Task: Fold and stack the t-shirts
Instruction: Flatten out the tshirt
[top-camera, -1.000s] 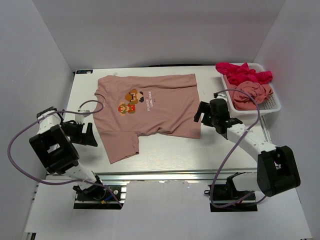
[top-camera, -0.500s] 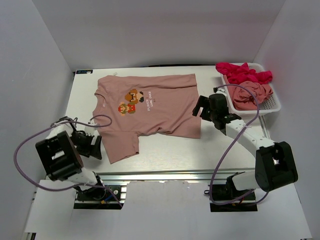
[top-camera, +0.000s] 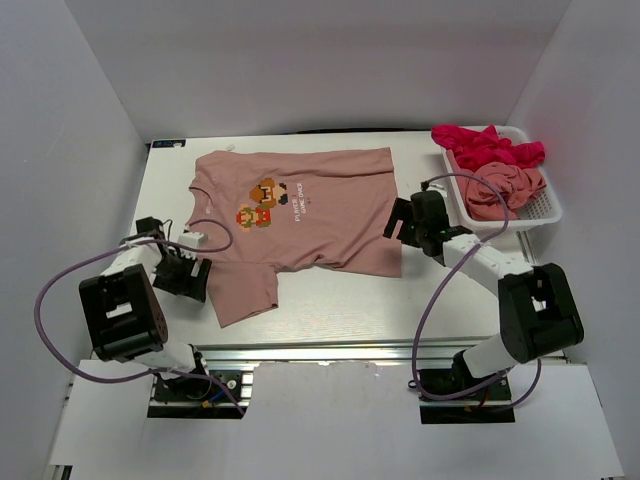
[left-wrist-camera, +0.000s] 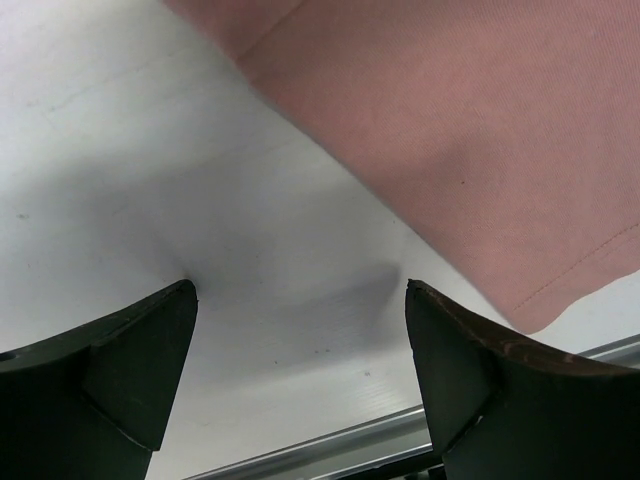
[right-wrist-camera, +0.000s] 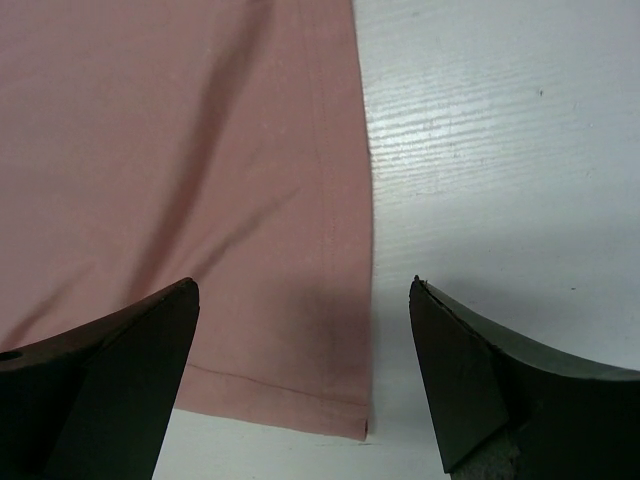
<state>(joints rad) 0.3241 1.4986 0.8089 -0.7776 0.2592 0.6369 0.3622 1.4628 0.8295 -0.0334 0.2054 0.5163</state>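
A dusty salmon-pink t-shirt (top-camera: 310, 215) with a pixel-art chest print lies spread flat on the white table (top-camera: 340, 300). My left gripper (top-camera: 190, 275) is open and low beside the shirt's near sleeve (top-camera: 245, 290). In the left wrist view the left gripper (left-wrist-camera: 300, 290) spans bare table, with the sleeve's edge (left-wrist-camera: 470, 130) just beyond the right finger. My right gripper (top-camera: 400, 222) is open at the shirt's right hem. In the right wrist view the right gripper (right-wrist-camera: 303, 283) straddles the hem corner (right-wrist-camera: 330, 390). A magenta-red t-shirt (top-camera: 485, 147) and another salmon-pink one (top-camera: 505, 190) lie crumpled in the basket.
The white mesh basket (top-camera: 553, 208) stands at the table's back right, behind my right arm. White walls close in the table on the left, back and right. An aluminium rail (top-camera: 330, 350) runs along the near edge.
My left gripper has come down beside the shirt's near sleeve. My right gripper has edged slightly left onto the hem. The shirt has not moved.
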